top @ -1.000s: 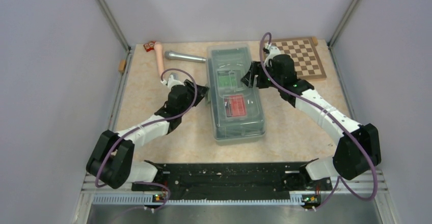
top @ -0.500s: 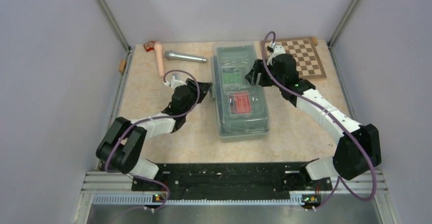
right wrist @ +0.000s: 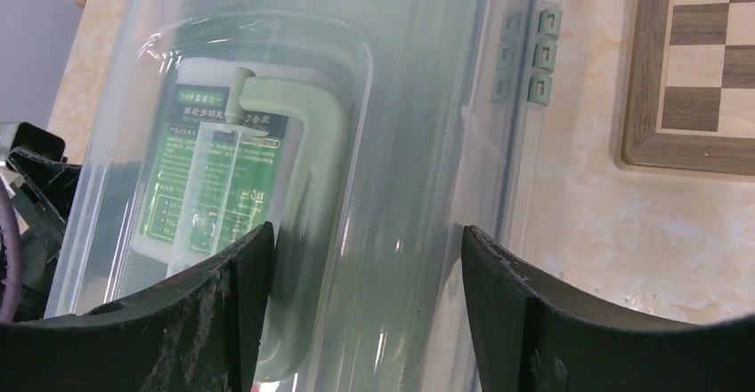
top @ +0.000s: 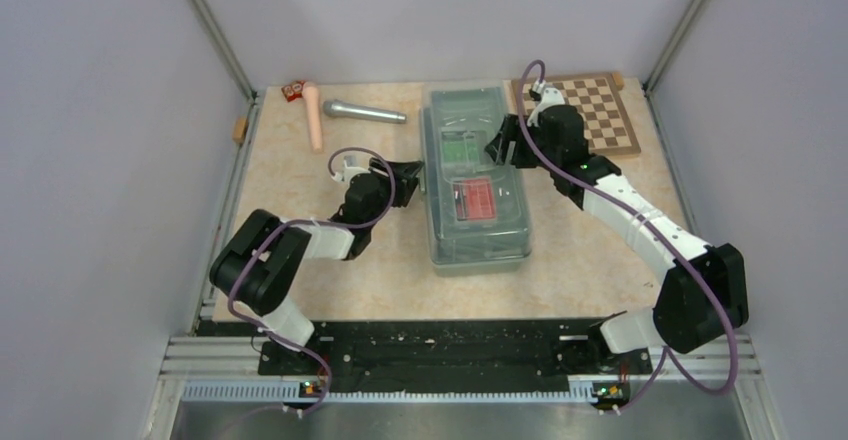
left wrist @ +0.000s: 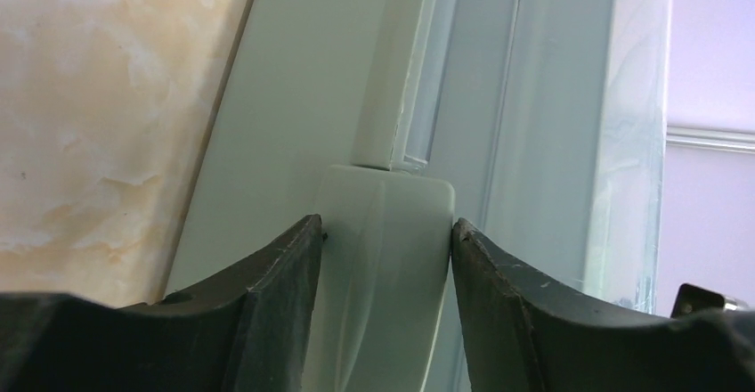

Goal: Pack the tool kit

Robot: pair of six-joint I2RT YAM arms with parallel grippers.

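top external view: the sage-green toolbox [top: 480, 250] lies lengthwise in the middle of the bench [top: 330, 290], its translucent lid [top: 500, 215] down. a green box [top: 460, 147] and a red box [top: 475, 198] show through the lid. the left pincer [top: 410, 173] is at the toolbox's left side, and the right pincer [top: 503, 150] is at its right edge, over the far half. the wooden chessboard [top: 595, 110] lies in the far right corner, just beyond the right arm. the silver microphone [top: 362, 112] lies left of the toolbox, apart from it.

left wrist view: the left pincer pinches a pale green latch [left wrist: 385, 258] on the toolbox wall, both black fingers [left wrist: 285, 285] flush against the latch's sides.

right wrist view: the right pincer is spread wide around the lid's right edge and grips it. the sage handle [right wrist: 307, 187] and the green box are visible under the plastic.
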